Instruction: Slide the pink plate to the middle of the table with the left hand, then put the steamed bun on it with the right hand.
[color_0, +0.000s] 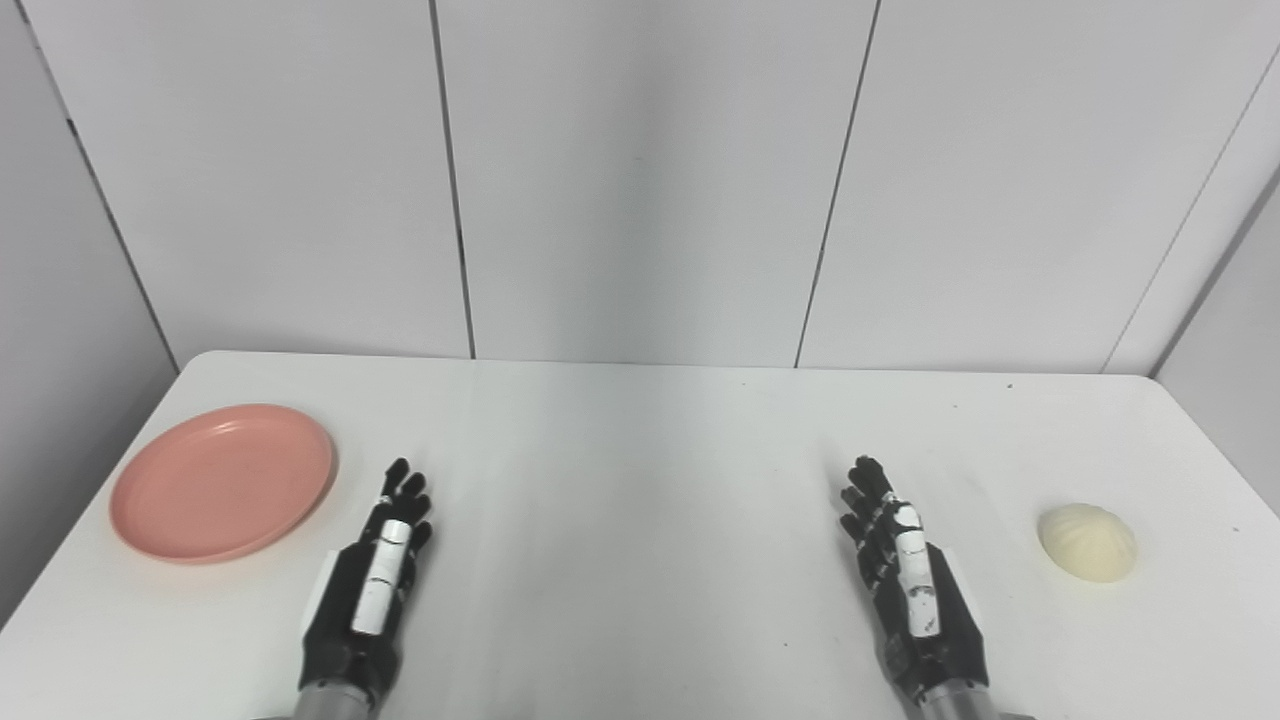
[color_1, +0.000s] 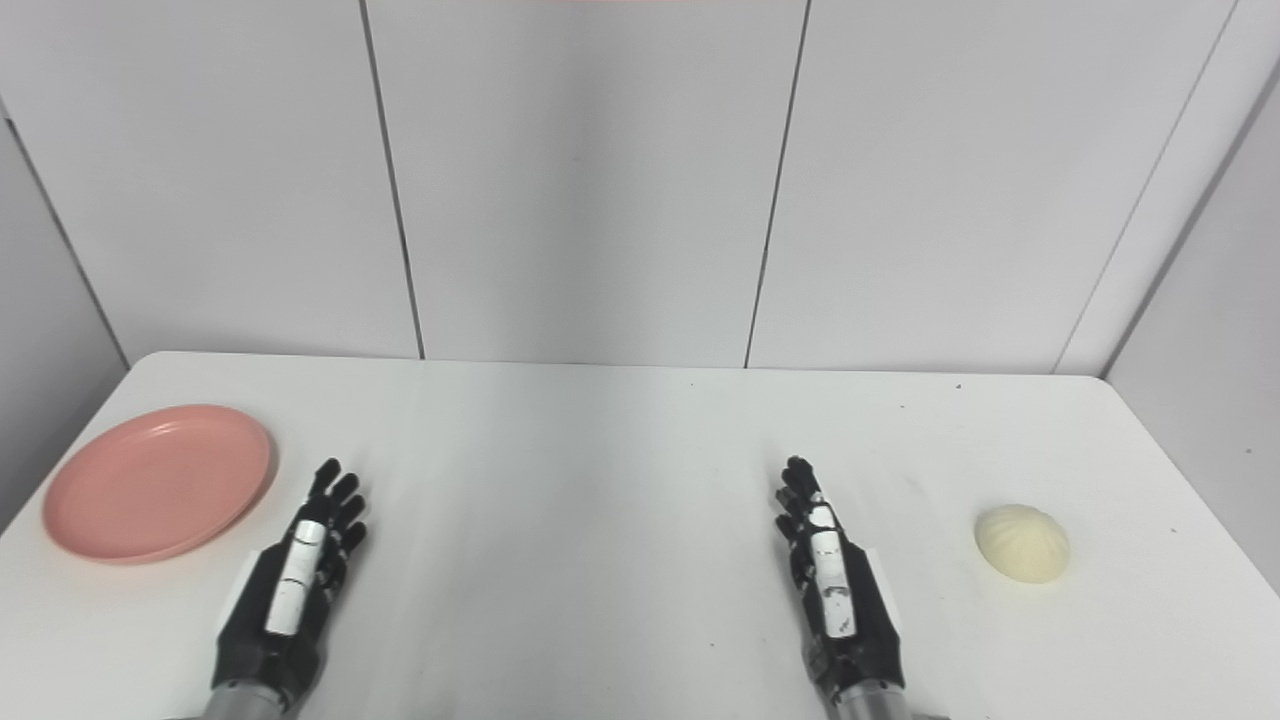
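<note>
1. Both hands lie low over the near part of the white table, palms inward, fingers stretched out and apart, holding nothing: the left hand near left, the right hand near right.
2. Only the right eye view shows a thin pink strip at the top edge; what it belongs to cannot be told.
3. Forearms of both hands are cut off by the bottom edge; whether the hands touch the tabletop cannot be told.
4. At far left, just beyond the left hand and apart from it, the pink plate sits with nothing on it.
5. Well right of the right hand, the steamed bun rests on the bare table.
</note>
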